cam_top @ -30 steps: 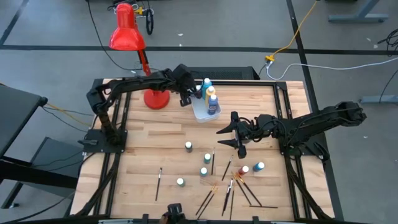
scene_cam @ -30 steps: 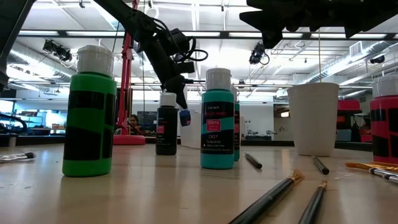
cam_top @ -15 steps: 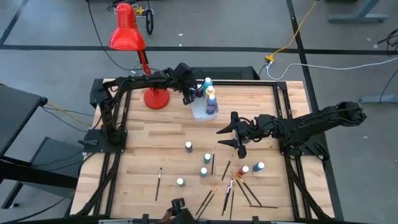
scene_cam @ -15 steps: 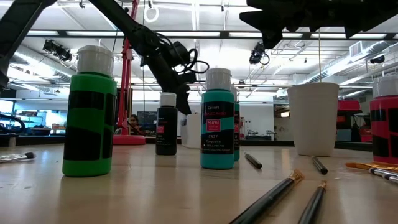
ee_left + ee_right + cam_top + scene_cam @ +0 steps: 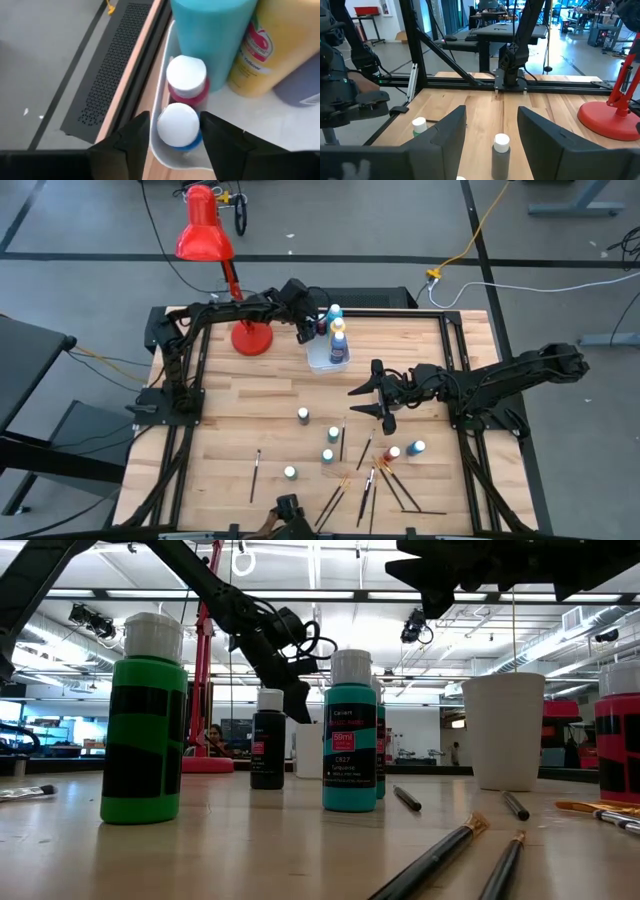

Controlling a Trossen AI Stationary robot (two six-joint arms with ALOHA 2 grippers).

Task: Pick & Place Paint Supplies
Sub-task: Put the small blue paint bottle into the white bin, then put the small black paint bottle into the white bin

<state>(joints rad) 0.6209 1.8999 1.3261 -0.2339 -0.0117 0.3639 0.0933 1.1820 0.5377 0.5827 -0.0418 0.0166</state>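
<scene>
Over the tub (image 5: pixel 161 125), left claw (image 5: pixel 175 137) open, straddling blue bottle (image 5: pixel 178 127).

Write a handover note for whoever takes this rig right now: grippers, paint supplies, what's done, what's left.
Left gripper: open, straddling a white-capped blue paint bottle that stands in the white rectangular tub at the table's far edge.
Right gripper: open, empty, hovering mid-table.
Done: several bottles are in the tub, including a yellow bottle and a dark red bottle.
Left: about six loose bottles and the thin paintbrushes scattered on the near half.
</scene>
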